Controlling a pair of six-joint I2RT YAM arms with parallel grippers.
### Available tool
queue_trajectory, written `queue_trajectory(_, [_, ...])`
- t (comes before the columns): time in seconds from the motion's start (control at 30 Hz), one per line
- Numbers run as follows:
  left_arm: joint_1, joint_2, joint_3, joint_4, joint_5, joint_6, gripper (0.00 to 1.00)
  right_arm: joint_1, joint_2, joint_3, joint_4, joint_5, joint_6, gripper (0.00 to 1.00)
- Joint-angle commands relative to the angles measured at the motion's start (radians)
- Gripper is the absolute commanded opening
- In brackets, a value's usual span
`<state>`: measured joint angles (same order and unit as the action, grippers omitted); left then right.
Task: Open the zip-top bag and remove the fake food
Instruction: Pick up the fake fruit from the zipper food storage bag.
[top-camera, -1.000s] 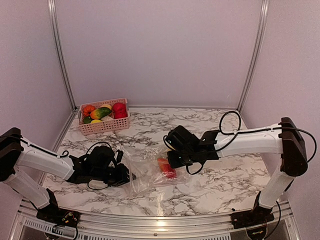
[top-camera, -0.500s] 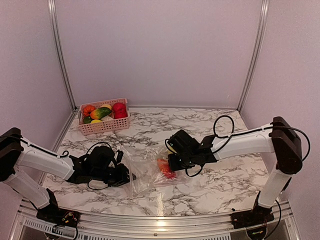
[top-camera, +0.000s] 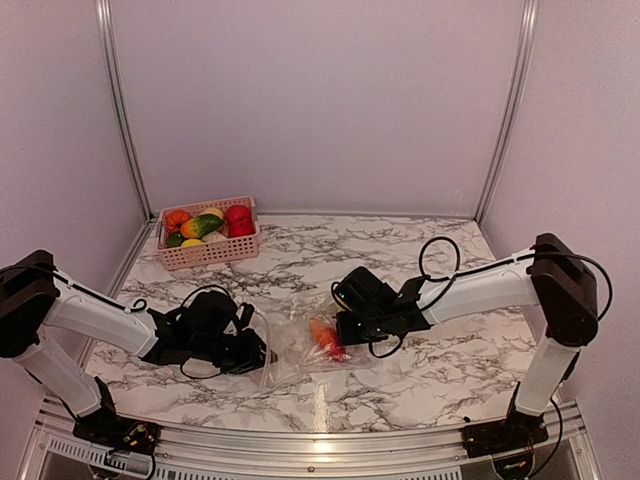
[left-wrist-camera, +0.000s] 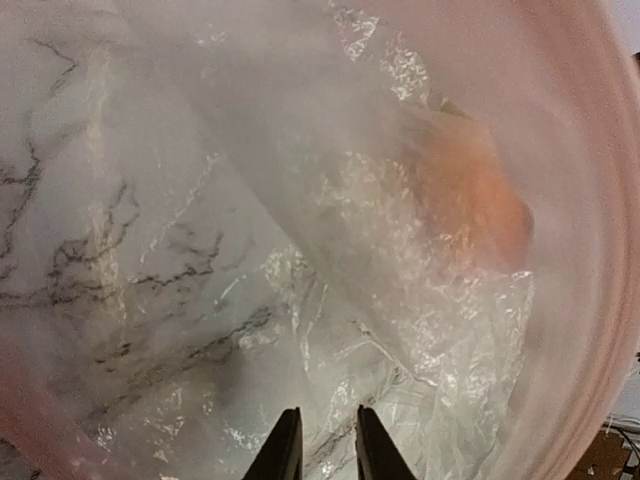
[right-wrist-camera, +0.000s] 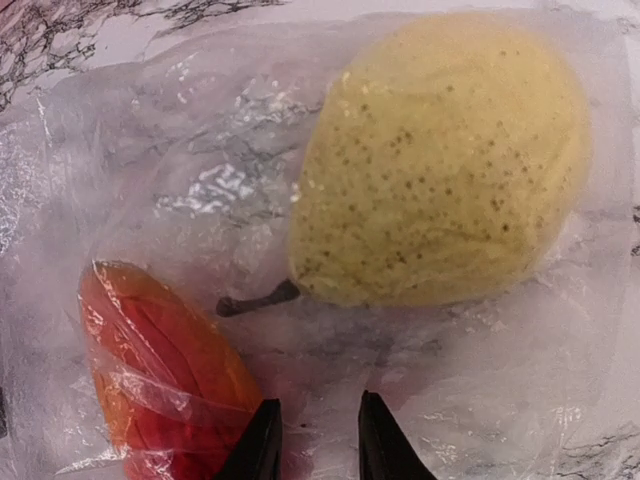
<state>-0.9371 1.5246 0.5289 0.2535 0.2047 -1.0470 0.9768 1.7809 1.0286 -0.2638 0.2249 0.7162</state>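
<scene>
The clear crinkly zip-top bag (top-camera: 290, 345) lies on the marble table between my two grippers. Inside it are fake food pieces: a speckled yellow pear (right-wrist-camera: 440, 160) and a red-orange piece (right-wrist-camera: 160, 370), which also shows in the top view (top-camera: 324, 338). My left gripper (top-camera: 258, 352) is at the bag's left end, jaws nearly closed with plastic between them (left-wrist-camera: 322, 445). An orange blur (left-wrist-camera: 470, 200) shows through the film ahead. My right gripper (top-camera: 338, 328) is low on the bag's right part, jaws narrow on the plastic (right-wrist-camera: 318, 440), just below the pear.
A pink slatted basket (top-camera: 210, 254) with several toy fruits and vegetables stands at the back left. Metal frame posts (top-camera: 120, 110) rise at the rear corners. The table's front edge (top-camera: 320, 432) runs just below the bag.
My right gripper has moved down onto the bag, and the red-orange piece has shifted a little left. My left gripper has edged slightly right.
</scene>
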Motion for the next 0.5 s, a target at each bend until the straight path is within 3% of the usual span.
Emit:
queue_trajectory(0.0, [-0.007,0.031,0.049,-0.041,0.005,0.038,0.2,0.016,0.031,0.012,0.019,0.036,0.045,0.26])
queue_trajectory(0.47, [-0.008,0.049,0.054,-0.034,-0.037,0.034,0.22,0.09,0.154,0.091,0.02,0.02,0.042,0.27])
